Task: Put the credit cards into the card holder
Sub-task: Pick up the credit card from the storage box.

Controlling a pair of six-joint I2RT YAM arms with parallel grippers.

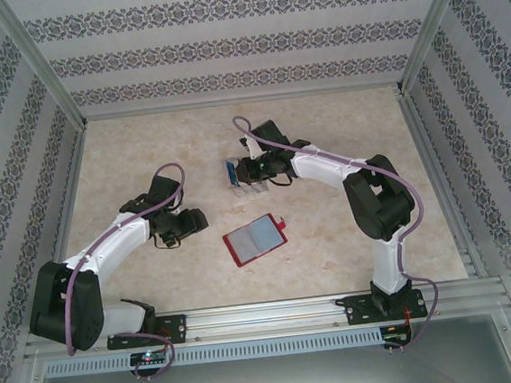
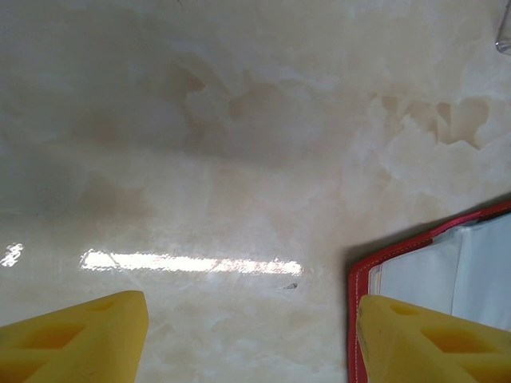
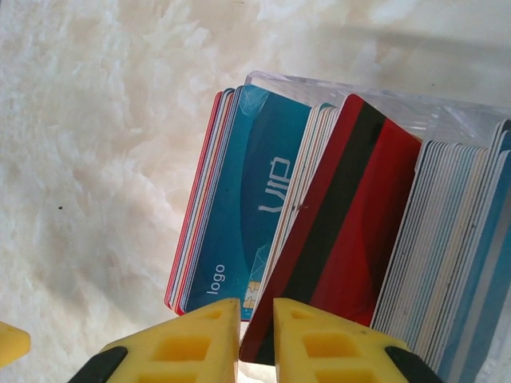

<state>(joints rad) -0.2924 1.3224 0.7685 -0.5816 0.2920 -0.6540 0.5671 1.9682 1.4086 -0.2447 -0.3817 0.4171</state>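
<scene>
Nearly shut, right hand poised at red card, left hand open

Lit brightly and evenly from overhead. Throws only soft shadows onto the glossy table. Leaves a white glare streak near the left wrist camera; washes out pale marble in right wrist view.

Red card holder, blue and red credit cards, marbled beige table.
</scene>
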